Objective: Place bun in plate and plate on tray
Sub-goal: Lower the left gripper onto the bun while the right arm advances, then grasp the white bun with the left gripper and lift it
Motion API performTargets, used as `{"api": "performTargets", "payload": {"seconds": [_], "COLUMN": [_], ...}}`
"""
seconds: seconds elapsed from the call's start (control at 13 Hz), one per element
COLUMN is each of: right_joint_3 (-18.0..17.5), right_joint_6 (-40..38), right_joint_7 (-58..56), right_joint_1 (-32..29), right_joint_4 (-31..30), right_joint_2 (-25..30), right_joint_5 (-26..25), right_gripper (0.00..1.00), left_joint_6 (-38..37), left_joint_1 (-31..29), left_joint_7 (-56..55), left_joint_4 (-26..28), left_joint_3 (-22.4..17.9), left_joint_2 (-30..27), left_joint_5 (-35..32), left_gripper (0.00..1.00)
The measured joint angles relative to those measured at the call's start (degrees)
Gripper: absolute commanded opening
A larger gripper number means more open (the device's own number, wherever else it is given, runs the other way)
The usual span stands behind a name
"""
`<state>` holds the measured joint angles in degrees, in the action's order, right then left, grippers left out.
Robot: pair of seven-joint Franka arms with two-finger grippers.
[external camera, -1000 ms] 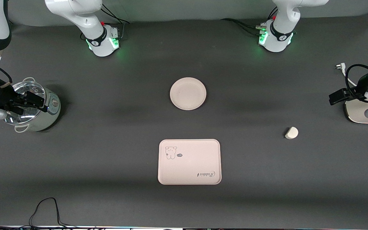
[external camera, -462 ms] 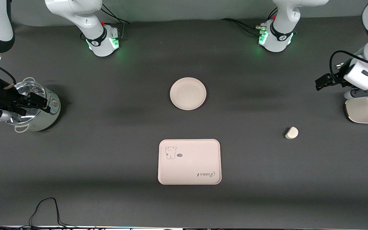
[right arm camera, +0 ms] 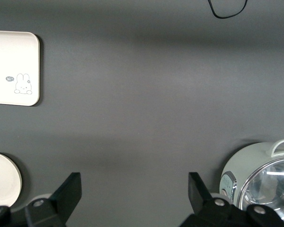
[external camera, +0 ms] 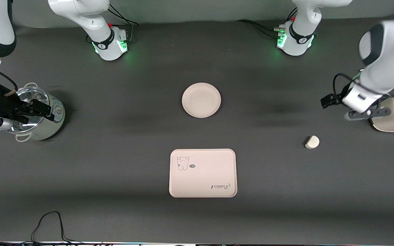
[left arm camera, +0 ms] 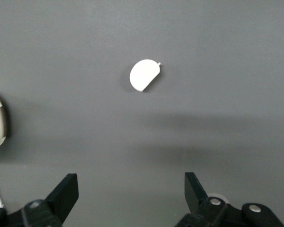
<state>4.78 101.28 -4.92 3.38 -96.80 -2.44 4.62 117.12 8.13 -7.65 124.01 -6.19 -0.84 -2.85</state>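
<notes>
Bun (external camera: 312,142): small, looks light and smooth; pinch flat face against curved back. Left gripper (left arm camera: 130,193) and right gripper (right arm camera: 134,193): both spread wide, empty.

Bare table (external camera: 268,164) around bun (external camera: 312,142)

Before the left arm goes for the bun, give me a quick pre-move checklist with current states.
1. Bun free on the table, nothing touching it: ok.
2. Left tool open, nothing in it: ok.
3. Left tool lined up over the bun: not ok; it is up beside the toaster.
4. Plate bare, ready for the bun: ok.
5. Tray bare, ready for the plate: ok.
6. Right tool open, waiting over the pot, off the route: ok.
</notes>
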Motion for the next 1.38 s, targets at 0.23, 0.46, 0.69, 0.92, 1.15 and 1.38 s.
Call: {"api": "performTargets", "payload": {"seconds": [0.23, 0.46, 0.69, 0.92, 1.15, 1.38], "right_joint_3": [-0.03, -0.15, -0.2, -0.22, -0.23, -0.23], "right_joint_6": [0.9, 4.99, 7.55, 8.48, 9.04, 9.94], "right_joint_7": [0.0, 0.02, 0.02, 0.02, 0.22, 0.34], "right_joint_1": [0.59, 4.51, 6.61, 7.89, 9.64, 11.12], "right_joint_4": [-0.06, -0.19, -0.15, -0.12, -0.13, -0.17], "right_joint_2": [-0.35, -3.23, -5.97, -6.24, -7.05, -8.51], "right_joint_5": [0.67, 5.16, 10.2, 12.39, 14.0, 14.03], "right_gripper": [1.0, 1.0, 1.0, 1.0, 1.0, 1.0], "left_joint_6": [11.22, 18.81, 21.03, 21.3, 21.3, 21.3], "left_joint_1": [-0.13, -0.23, -0.25, -0.25, -0.41, -0.86], "left_joint_7": [0.0, 0.0, 0.0, 0.0, 0.16, 0.7], "left_joint_4": [0.01, -1.12, -4.33, -6.39, -8.16, -9.31], "left_joint_3": [-0.26, -0.27, -0.27, -0.27, -0.27, -0.27], "left_joint_2": [11.15, 19.99, 25.6, 27.77, 29.09, 30.58], "left_joint_5": [-0.01, 0.04, 0.97, 2.19, 2.29, 3.72], "left_gripper": [1.0, 1.0, 0.98, 0.94, 0.69, 0.41]}}
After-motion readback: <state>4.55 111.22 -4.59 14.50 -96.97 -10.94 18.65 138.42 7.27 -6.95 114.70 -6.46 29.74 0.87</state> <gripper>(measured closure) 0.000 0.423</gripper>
